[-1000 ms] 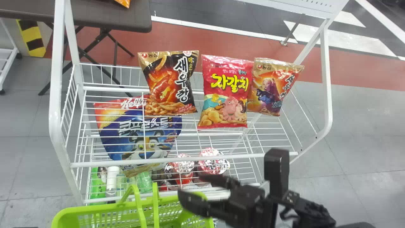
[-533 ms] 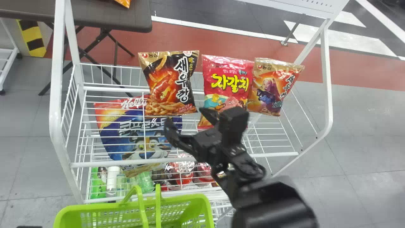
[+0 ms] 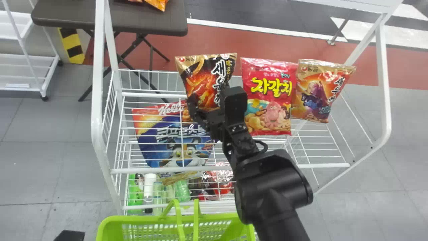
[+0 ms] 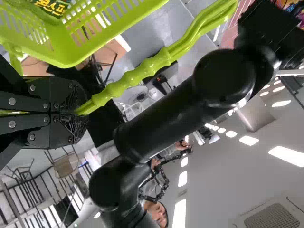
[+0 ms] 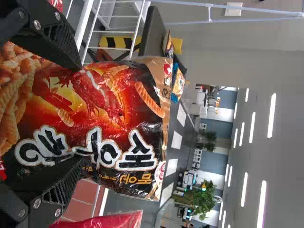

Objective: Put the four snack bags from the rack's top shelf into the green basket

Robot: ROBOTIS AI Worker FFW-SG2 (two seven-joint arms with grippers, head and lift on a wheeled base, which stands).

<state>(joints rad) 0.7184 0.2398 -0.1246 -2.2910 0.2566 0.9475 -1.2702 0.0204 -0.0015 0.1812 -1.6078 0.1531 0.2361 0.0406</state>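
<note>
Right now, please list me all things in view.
Rack: one, white, centre
Left bag: one, black, top shelf
Middle bag: one, red, top shelf
Right bag: one, orange, top shelf
Packet: one, dark green, in basket
Cereal bag: one, mostly blue, lower shelf
Bottles: several, green and clear, lower shelf
Wrapped packs: count unclear, red, lower shelf
Basket: one, green, front
Table: one, dark, behind rack
Far snacks: some, mostly orange, on table
Second rack: one, white, left
Left gripper: one, black, on basket handle
Right gripper: one, black, jaws around left bag

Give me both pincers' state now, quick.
Left pincer: closed on the green basket handle.
Right pincer: open, spread wide over the black-and-orange snack bag, not clamped on it.
</note>
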